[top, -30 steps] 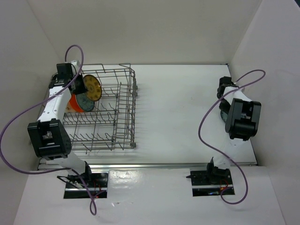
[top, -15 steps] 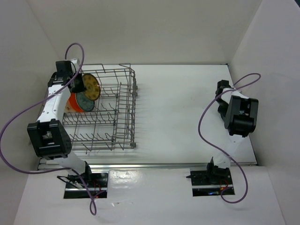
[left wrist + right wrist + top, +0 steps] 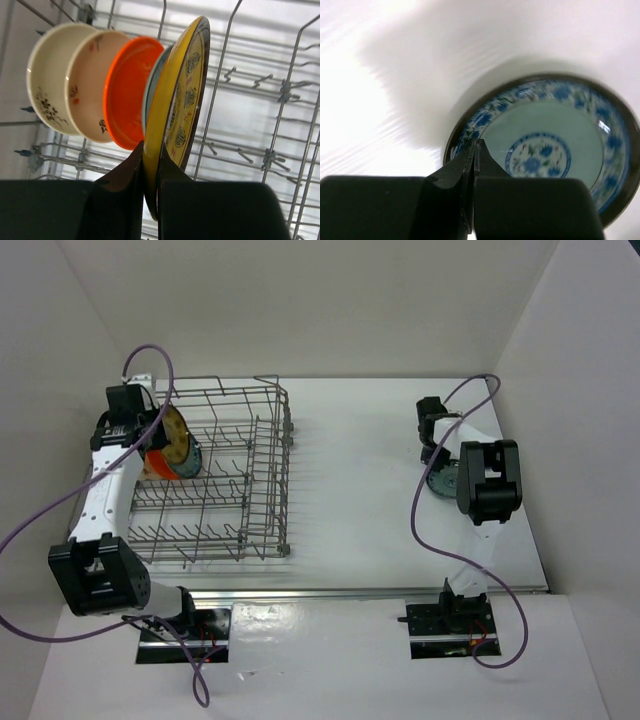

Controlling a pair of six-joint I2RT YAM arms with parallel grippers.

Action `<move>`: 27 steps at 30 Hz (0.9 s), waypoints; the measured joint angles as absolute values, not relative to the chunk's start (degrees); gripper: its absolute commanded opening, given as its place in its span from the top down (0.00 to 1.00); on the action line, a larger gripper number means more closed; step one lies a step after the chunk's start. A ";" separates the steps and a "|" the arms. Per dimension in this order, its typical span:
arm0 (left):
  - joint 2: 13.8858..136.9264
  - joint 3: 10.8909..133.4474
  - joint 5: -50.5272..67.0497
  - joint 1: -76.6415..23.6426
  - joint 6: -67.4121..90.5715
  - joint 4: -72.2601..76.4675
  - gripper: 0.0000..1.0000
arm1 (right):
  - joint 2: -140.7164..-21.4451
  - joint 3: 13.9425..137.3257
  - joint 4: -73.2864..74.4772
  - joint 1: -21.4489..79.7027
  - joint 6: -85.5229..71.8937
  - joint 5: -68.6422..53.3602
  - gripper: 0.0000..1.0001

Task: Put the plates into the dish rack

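Observation:
My left gripper (image 3: 151, 150) is shut on the lower rim of the yellow patterned plate (image 3: 187, 95), held upright inside the grey wire dish rack (image 3: 270, 480). It stands close beside a bluish plate edge (image 3: 151, 92), an orange-red plate (image 3: 127, 95) and two cream plates (image 3: 87, 85) (image 3: 50, 75), all upright in a row. In the top view the left gripper (image 3: 155, 430) is at the rack's far left. My right gripper (image 3: 475, 146) is shut on the near rim of a blue-and-white plate (image 3: 540, 150), which shows in the top view (image 3: 443, 485) under the right arm.
The rack's tall wire sides (image 3: 220, 75) and upright tines surround the left gripper. White walls close the table on the left, back and right. A purple cable (image 3: 425, 510) loops beside the right arm.
My left gripper has carried the yellow plate up and left against the row of plates. My right arm has swung left toward the table's middle, and the blue-and-white plate has moved with it.

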State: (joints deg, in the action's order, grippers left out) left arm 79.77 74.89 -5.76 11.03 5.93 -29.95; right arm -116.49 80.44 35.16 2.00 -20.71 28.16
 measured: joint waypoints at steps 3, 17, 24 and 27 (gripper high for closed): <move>80.95 73.43 -5.08 11.03 5.82 -30.06 1.00 | -116.49 81.12 34.83 3.20 -21.02 25.43 1.00; 88.64 72.49 0.51 10.98 4.80 -28.05 1.00 | -122.39 90.76 33.63 15.27 -21.87 18.63 1.00; 93.08 72.77 2.02 9.76 5.17 -28.49 1.00 | -124.75 94.65 33.36 20.47 -21.85 15.77 1.00; 93.56 73.67 1.52 9.30 5.23 -29.15 1.00 | -124.77 94.80 33.43 21.19 -21.85 14.68 1.00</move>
State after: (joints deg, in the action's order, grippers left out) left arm 93.56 73.67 1.52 9.30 5.23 -29.15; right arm -124.77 94.80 33.43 21.19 -21.85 14.68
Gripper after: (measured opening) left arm 0.124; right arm 0.007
